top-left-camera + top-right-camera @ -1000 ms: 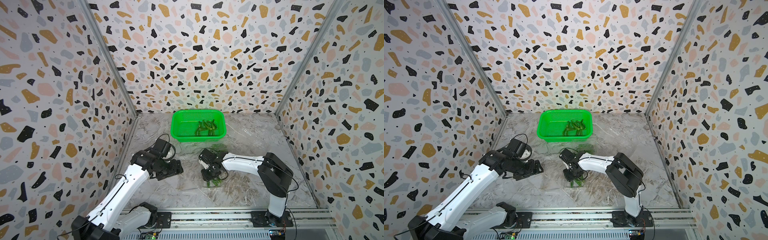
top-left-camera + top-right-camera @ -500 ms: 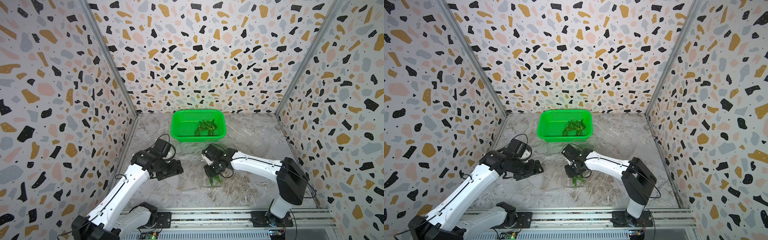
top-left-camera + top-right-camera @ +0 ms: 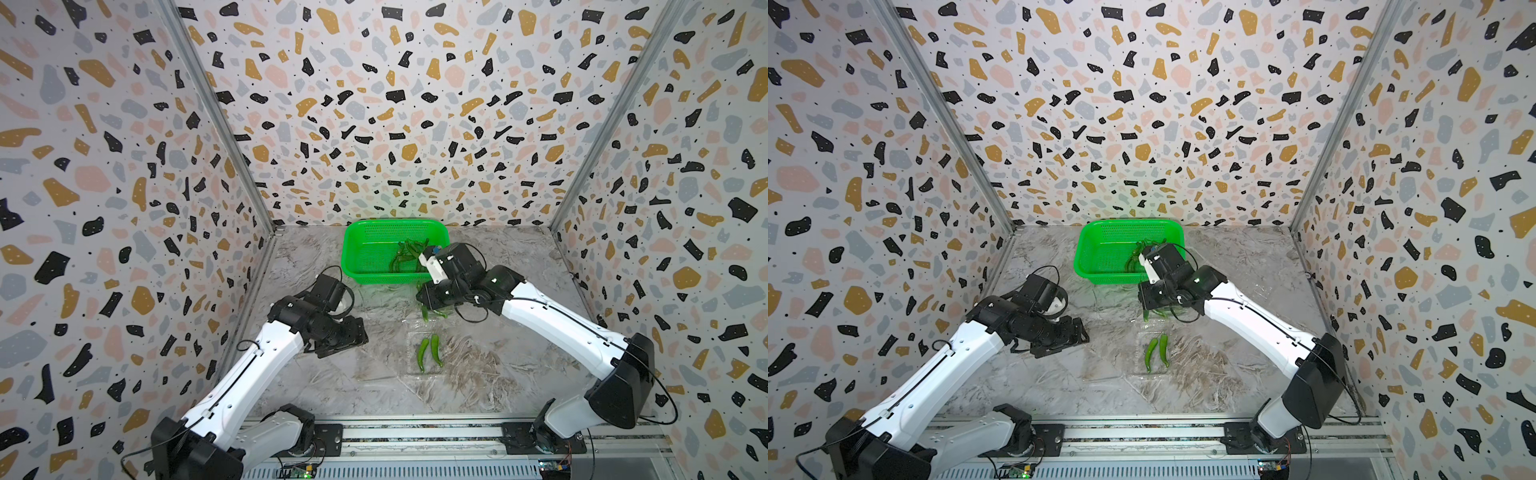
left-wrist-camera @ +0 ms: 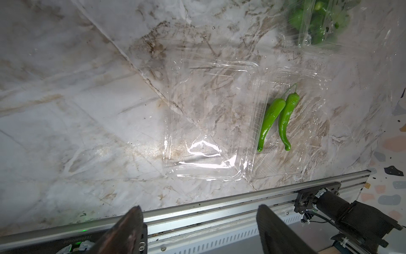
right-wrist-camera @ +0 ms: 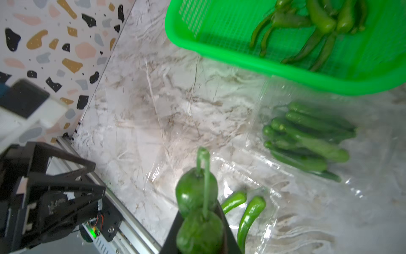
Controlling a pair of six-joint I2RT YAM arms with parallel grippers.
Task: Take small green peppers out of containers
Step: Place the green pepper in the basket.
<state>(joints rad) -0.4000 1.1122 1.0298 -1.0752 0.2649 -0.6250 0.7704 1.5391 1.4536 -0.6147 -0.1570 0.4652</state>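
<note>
The right tool is clamped on two small green peppers. Seen end-on, they look plump and glossy, with thin pale stems pointing away from the fingers. Just beneath it lies an open clear container holding two slim peppers, curved and shiny; farther out is a crinkly clear pack crammed with darker peppers, and beyond that a bright green basket with loose peppers heaped inside. The left tool, well apart from all this over the bare marbled tabletop, has its fingers spread with nothing between them.
</note>
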